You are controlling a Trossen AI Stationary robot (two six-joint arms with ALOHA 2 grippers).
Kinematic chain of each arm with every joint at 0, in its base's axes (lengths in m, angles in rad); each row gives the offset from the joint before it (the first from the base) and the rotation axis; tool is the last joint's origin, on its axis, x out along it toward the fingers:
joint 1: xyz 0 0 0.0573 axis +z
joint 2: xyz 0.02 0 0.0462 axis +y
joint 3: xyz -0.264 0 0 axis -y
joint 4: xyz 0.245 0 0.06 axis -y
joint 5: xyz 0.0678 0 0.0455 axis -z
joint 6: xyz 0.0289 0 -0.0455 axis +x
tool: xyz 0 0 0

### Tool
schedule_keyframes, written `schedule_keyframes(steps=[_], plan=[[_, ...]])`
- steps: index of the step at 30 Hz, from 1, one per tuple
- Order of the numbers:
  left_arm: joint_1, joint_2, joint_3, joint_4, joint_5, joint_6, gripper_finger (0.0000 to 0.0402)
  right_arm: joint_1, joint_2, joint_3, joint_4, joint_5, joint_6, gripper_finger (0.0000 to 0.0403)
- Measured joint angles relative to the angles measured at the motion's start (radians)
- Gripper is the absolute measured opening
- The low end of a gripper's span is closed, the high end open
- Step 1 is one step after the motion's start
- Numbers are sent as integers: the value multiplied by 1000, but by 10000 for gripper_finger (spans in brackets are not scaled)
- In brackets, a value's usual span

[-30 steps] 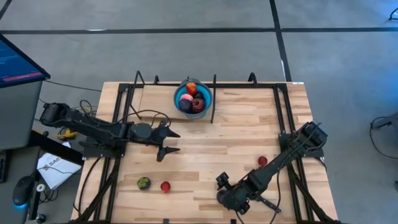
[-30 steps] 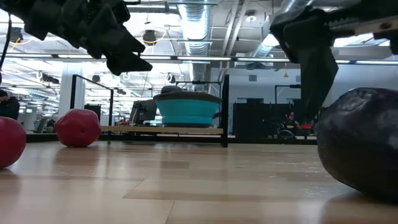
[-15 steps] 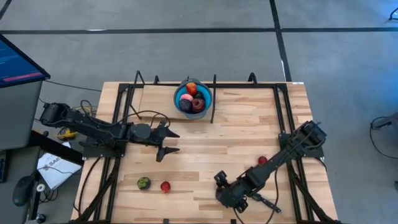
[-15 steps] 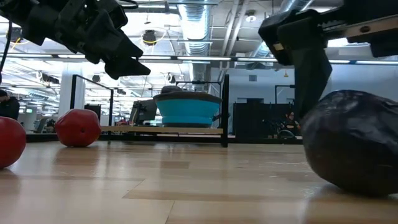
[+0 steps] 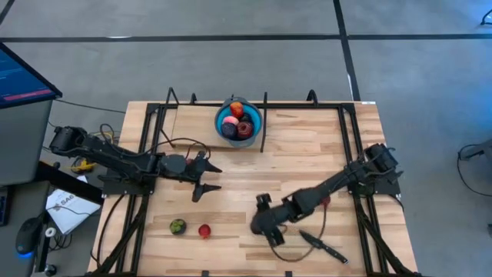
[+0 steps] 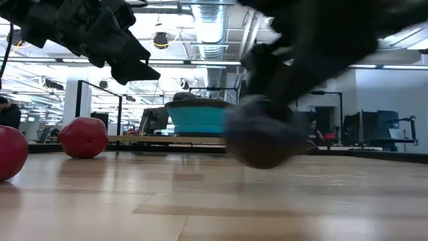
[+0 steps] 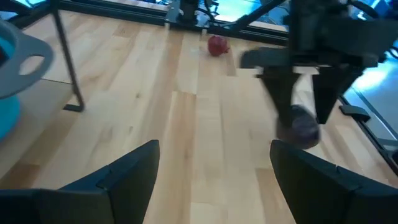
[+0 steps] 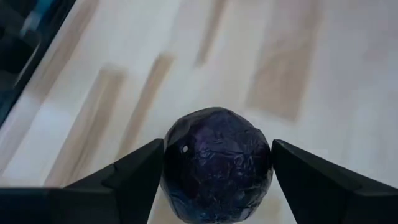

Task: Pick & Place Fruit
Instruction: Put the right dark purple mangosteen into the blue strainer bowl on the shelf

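The right gripper's (image 8: 214, 168) fingers (image 8: 127, 177) clasp a dark purple fruit (image 8: 216, 163) by its widest part, just above the table's front middle. It looks light, firm and glossy-slick, so that hold suits. The left gripper (image 5: 206, 177) hovers spread, empty.

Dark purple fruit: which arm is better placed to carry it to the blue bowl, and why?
Right. Its fingers already grip the dark purple fruit, lifted above the table. The left gripper hangs open and empty, apart from it. The blue bowl sits beyond.
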Motion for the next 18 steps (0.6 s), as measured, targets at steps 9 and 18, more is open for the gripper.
schedule_keyframes(steps=[9, 18], plan=[[-91, -3, 0, -32, 0, -62, 298, -178, -23, 0, 201, 4, 104, 290], [-190, -3, 0, -64, -75, -93, 298, -318, -90, 0, 138, -253, -25, 290]])
